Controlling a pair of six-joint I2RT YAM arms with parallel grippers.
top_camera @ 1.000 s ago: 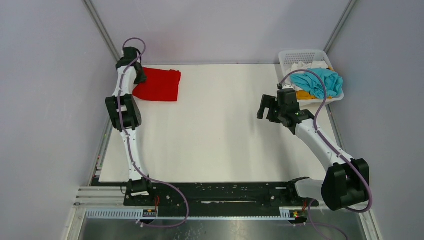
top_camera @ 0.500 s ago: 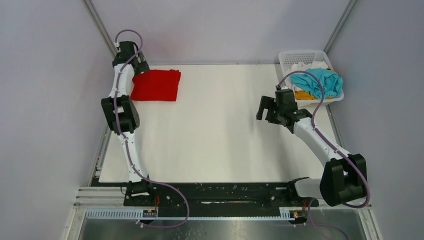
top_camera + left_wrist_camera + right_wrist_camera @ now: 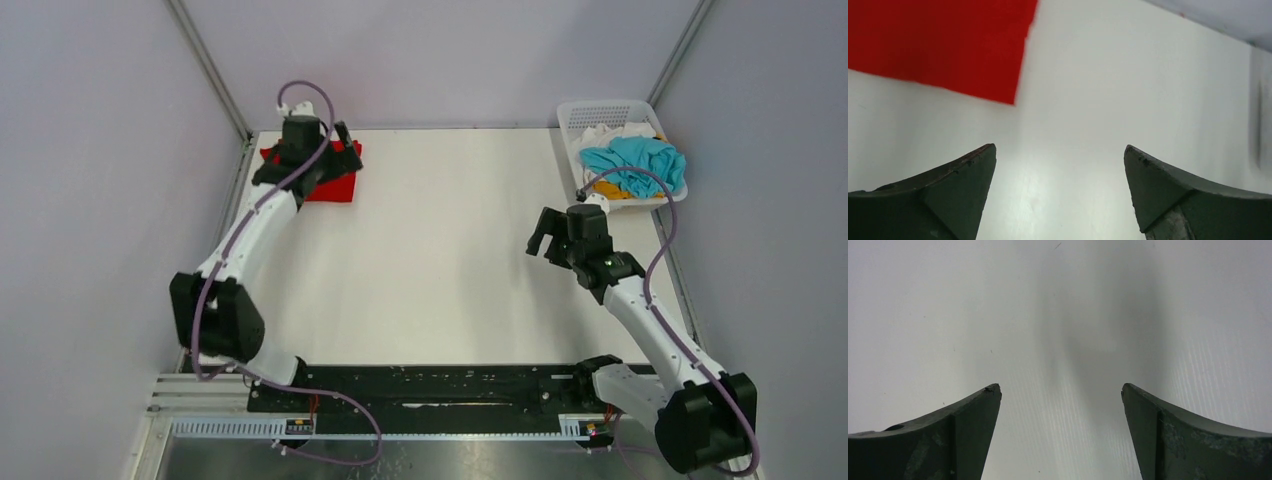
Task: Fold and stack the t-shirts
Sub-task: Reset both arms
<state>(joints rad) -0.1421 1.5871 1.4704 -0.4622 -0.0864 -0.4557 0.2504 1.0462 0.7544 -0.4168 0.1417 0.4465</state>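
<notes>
left arm: stretched to far-left corner, elbow out left | left gripper (image 3: pixel 1059 146): wide open, empty, above the folded red t-shirt (image 3: pixel 338 188) lying flat on the surface (image 3: pixel 440 260) | right arm: bent, mid-right | right gripper (image 3: pixel 1060 385): wide open, empty, over the surface | turquoise, yellow and white t-shirts (image 3: pixel 635 165): heaped in basket (image 3: pixel 575 115), far right

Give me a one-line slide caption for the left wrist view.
Open, empty left hand over the white table; red t-shirt lies flat at the frame's upper left.
</notes>
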